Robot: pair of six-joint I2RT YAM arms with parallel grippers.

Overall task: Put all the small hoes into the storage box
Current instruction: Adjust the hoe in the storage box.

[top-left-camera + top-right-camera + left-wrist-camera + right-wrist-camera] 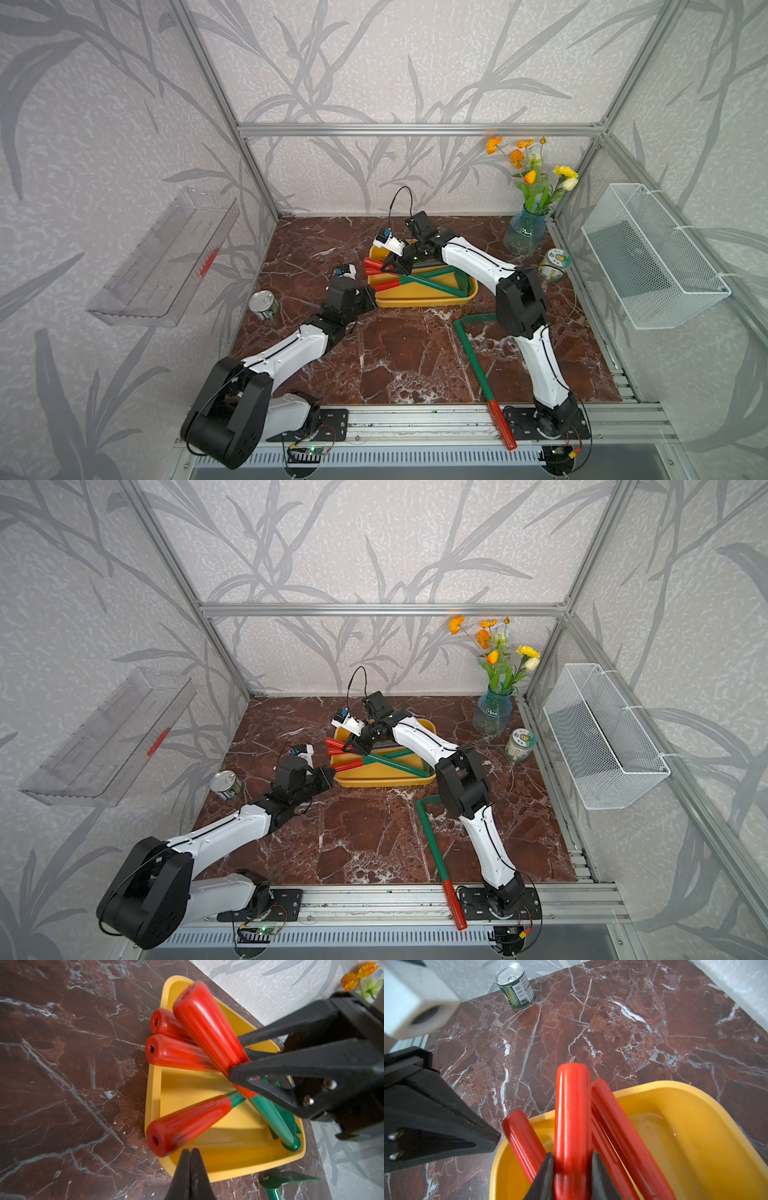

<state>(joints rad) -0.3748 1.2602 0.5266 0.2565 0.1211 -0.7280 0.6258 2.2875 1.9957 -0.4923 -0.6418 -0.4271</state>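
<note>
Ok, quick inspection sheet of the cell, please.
Surface: red-brown marbled tabletop; no spill seen.
Job's things: yellow storage box holds three red-handled tools; a fourth tool, tilted, is gripped over it.
Clutter: tin can, jar, flower vase; long green tool lying across the front rail.
End effectors: left end effector shut, empty, beside the box; right end effector shut on the fourth tool's handle.
Cables: black loop above the right wrist.
Surroundings: clear tray, wire basket on side walls.

Bright even light, soft shadows; wrist views blur up close.
</note>
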